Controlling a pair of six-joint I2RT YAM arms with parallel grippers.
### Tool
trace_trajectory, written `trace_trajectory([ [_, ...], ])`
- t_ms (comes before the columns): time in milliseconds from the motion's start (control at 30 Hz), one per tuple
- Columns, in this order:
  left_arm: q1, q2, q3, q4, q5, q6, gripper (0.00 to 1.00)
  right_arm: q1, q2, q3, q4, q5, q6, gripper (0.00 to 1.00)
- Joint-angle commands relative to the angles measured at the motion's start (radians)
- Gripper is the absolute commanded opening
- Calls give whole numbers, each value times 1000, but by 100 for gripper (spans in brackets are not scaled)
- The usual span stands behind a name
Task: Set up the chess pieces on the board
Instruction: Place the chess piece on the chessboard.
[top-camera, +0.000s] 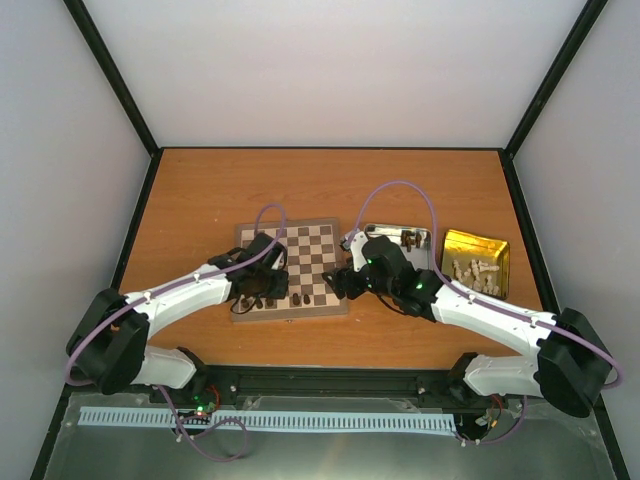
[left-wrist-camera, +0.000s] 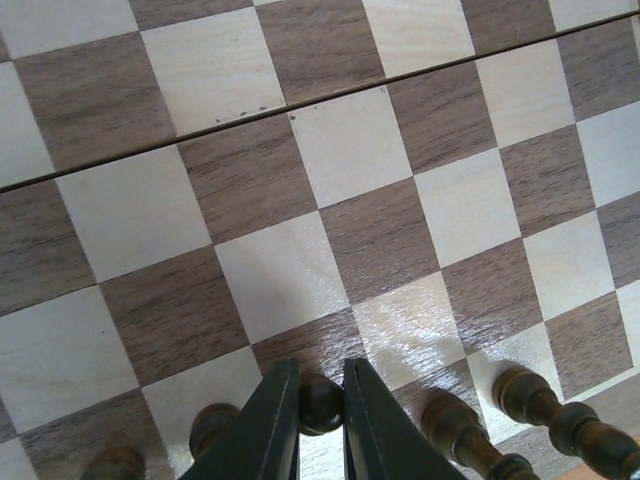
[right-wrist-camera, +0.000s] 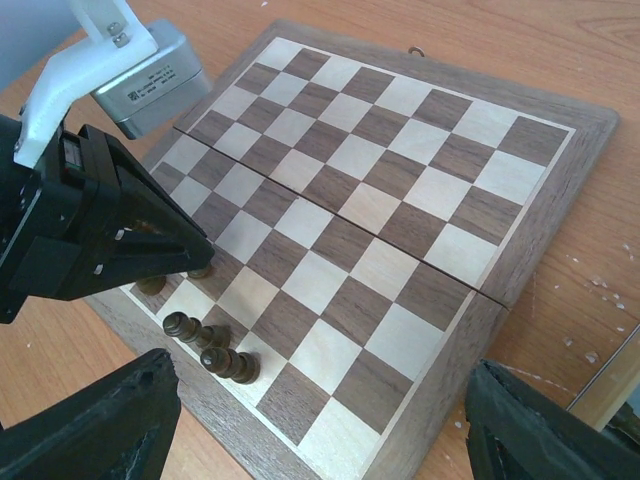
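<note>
Tabletop (top-camera: 200, 190) orange (walls (top-camera: 330, 70) white); left jaws pinch dark piece (left-wrist-camera: 320, 403), right jaws gape empty.

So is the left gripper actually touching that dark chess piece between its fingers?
Touching. In the left wrist view the left gripper pinches the dark chess piece between both fingers, no gap.

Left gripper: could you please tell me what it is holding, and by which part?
The left gripper pinches a dark chess piece by its round head between its jaws.
</note>
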Motion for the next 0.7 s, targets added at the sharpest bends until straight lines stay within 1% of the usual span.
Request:
trace_trajectory([
  [0,-6,12,-1,65,33,10,8,-4,8,3,10,26,10,78],
  [267,-6,17,6,71,39,10,12,-4,15,2,6,26,12,78],
  [367,-6,22,5,63,20,9,13,-4,15,3,5,29,13,78],
  [667,-6,17,21,53,37,16,21,-3,17,4,5,32,16,78],
])
